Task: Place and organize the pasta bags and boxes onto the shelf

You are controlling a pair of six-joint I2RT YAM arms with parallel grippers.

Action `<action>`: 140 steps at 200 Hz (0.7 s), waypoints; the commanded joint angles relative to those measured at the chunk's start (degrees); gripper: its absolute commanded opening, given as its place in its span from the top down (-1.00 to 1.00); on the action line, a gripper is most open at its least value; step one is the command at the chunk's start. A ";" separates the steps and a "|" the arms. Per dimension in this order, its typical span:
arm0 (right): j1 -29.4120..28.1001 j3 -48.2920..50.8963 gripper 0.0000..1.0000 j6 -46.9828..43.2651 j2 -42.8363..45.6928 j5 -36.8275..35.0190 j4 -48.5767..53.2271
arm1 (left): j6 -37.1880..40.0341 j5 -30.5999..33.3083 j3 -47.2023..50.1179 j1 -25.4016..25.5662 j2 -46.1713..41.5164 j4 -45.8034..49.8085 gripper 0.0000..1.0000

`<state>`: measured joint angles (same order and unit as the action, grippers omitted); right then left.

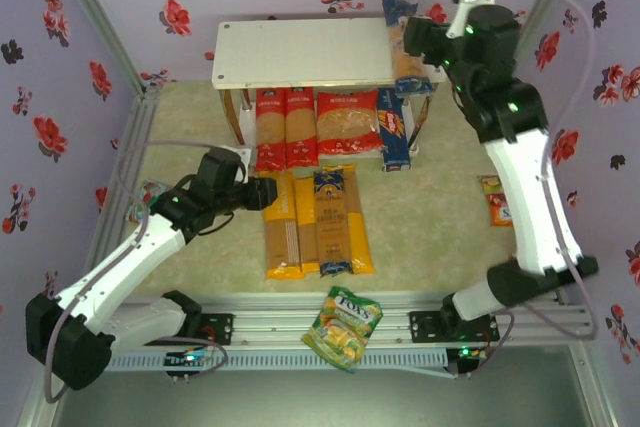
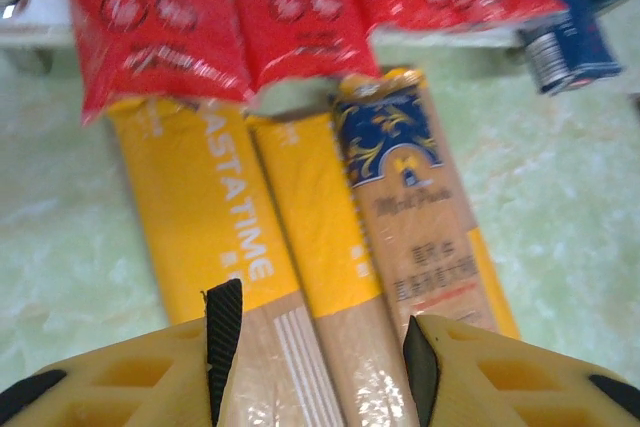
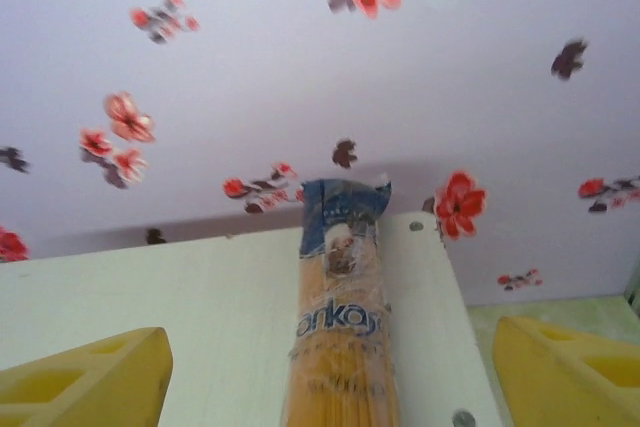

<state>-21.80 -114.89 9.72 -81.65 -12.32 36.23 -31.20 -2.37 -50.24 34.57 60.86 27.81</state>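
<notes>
A: Where is the right gripper [image 1: 415, 39] at this moment?

B: In the upper right of the top view, at the right end of the shelf [image 1: 300, 52]. Its fingers [image 3: 90, 382] are spread wide. In the right wrist view the blue-top bag [image 3: 340, 327] lies between them with a gap on each side, so they pinch nothing.

A: And where does this bag lie?

B: On the top board, along its right edge, with the blue end toward the top of the frame. Its near end seems to stick out a little over the front edge.

A: What about the left gripper [image 1: 262, 192]?

B: It is left of centre in the top view, just beside the yellow bags [image 1: 283, 237]. Its fingers [image 2: 225, 332] are apart too. In the left wrist view they stand at the bottom of the frame, over the yellow bags, and I see nothing gripped between them.

A: What lies on the table [image 1: 440, 217]?

B: In the centre, the yellow bags and one blue bag [image 1: 332, 222] lie side by side, touching, with their length pointing to the shelf. Above them in the frame, under the top board, there is one row. From left to right it holds two red bags [image 1: 285, 127], a wide red bag [image 1: 348, 122] and a box [image 1: 394, 132].

A: Are there other things?

B: A snack bag [image 1: 343, 327] lies tilted on the rail [image 1: 270, 322] at bottom centre. A small bag [image 1: 495, 202] lies at the right, just beside the right arm.
</notes>
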 commanded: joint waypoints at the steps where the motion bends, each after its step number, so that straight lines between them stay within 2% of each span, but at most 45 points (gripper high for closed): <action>1: -6.50 6.43 -0.66 -3.02 7.48 -0.21 3.86 | -4.61 3.30 3.78 1.62 1.20 -0.63 0.02; 19: -15.93 14.74 -0.63 -0.65 13.98 -1.86 8.20 | -6.17 3.97 5.27 3.84 2.39 -1.37 0.04; 37: -23.50 23.28 -0.59 6.63 18.67 1.06 12.05 | -8.23 4.62 7.45 5.44 3.09 -2.32 0.06; 47: -27.39 27.67 -0.59 10.40 20.18 1.98 14.24 | -9.70 4.64 9.14 5.77 2.95 -3.45 0.06; 72: -35.59 38.33 -0.56 20.66 20.31 -0.78 18.72 | -13.31 4.26 12.86 6.04 2.31 -6.20 0.01; 103: -39.18 50.74 -0.61 31.11 15.44 1.64 13.86 | -15.84 4.68 15.27 6.08 1.67 -7.47 -0.03; 140: -39.37 53.85 -0.68 35.52 6.03 6.06 8.35 | -16.82 5.36 16.47 5.88 -0.10 -8.56 -0.09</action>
<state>-60.80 -61.47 38.61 -72.12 -9.08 49.19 -45.69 1.15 -34.39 40.27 62.87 21.37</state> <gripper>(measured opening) 0.831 0.533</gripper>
